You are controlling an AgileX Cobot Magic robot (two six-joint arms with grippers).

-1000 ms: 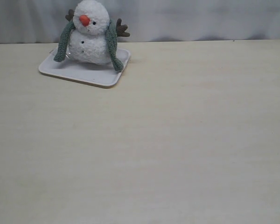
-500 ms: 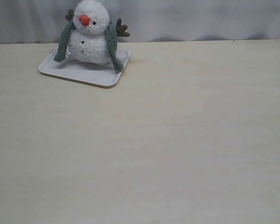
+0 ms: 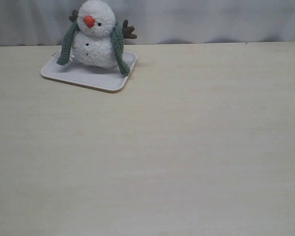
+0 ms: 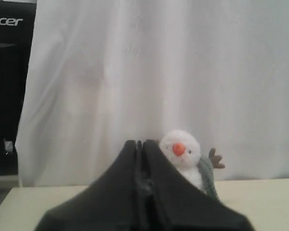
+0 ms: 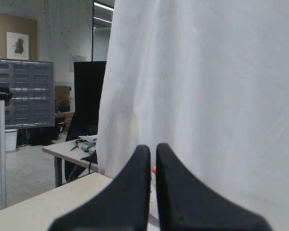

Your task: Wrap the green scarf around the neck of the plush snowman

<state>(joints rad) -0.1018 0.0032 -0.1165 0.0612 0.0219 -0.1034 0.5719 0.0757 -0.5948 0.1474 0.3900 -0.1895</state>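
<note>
left claw [image 4: 140,144]: shut tight. its two dark fingers press together and hold nothing. it is up off the table and points at the far left corner, where the snowman sits.
screen [image 4: 9,72]: black, seen past the left claw, just beside the edge of the curtain.
tray [image 3: 64,74]: white and flat with round corners. it lies on the table at the far left.
green scarf [image 3: 66,46]: it is on the snowman and hangs over both shoulders. one end goes down the left side to the left edge of the tray. the other end goes down the right side and its tip touches the tray near the right rim. the two ends hang apart.
plush snowman [image 3: 94,49]: white and fluffy. it sits up on the far part of the tray and looks toward the near side.
neck [image 3: 91,34]: white fluff shows at the front, between the two scarf ends. the back of it is hidden.
nose [image 3: 89,21]: orange, in the middle of the face.
twig arm [image 3: 129,30]: brown. it sticks out on the right, above the scarf.
table [image 3: 187,147]: pale and wide.
curtain [image 3: 211,19]: white. it hangs along the far edge of the table.
right claw [image 5: 152,150]: shut, with nothing in it. it is up in the air and faces the curtain.
</note>
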